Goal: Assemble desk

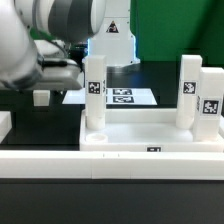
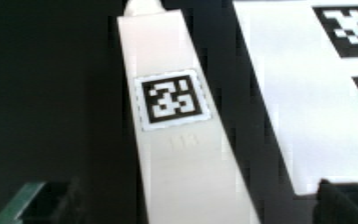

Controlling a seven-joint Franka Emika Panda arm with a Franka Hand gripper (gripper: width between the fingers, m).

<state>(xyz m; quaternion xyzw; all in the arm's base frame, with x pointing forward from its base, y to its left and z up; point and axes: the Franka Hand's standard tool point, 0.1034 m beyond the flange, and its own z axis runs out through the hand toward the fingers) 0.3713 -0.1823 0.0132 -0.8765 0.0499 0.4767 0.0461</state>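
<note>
Three legs stand upright at the corners of the desk slab [image 1: 140, 135]: the rear leg [image 1: 95, 100] on the exterior view's left, and two more [image 1: 187, 88] [image 1: 210, 105] on its right. The slab sits on the table just behind the long low rail [image 1: 110, 160], which I take as a backstop that keeps the slab from sliding while the legs are worked in.

In the wrist view the jaws are wide open, one fingertip [image 2: 25, 198] on each side of the loose fourth leg lying on the table, with dark gaps both sides – nothing is held. They're centred on it, so it's either a grasp being lined up or a release. I can't tell which.

The marker board [image 1: 120, 97] lies flat behind the slab, just beside this leg in the wrist view [image 2: 318, 90]. It's low, so no snag for the fingers.

Room to move:
- Straight up is free.
- The right-hand legs are well apart from this one.
- The arm bulk hangs over the left rear, so sweeping that way is tight.
- A small white block [image 1: 40, 97] lies loose on the table to the left – the end of this fourth leg, with the front left socket looking unfilled
</note>
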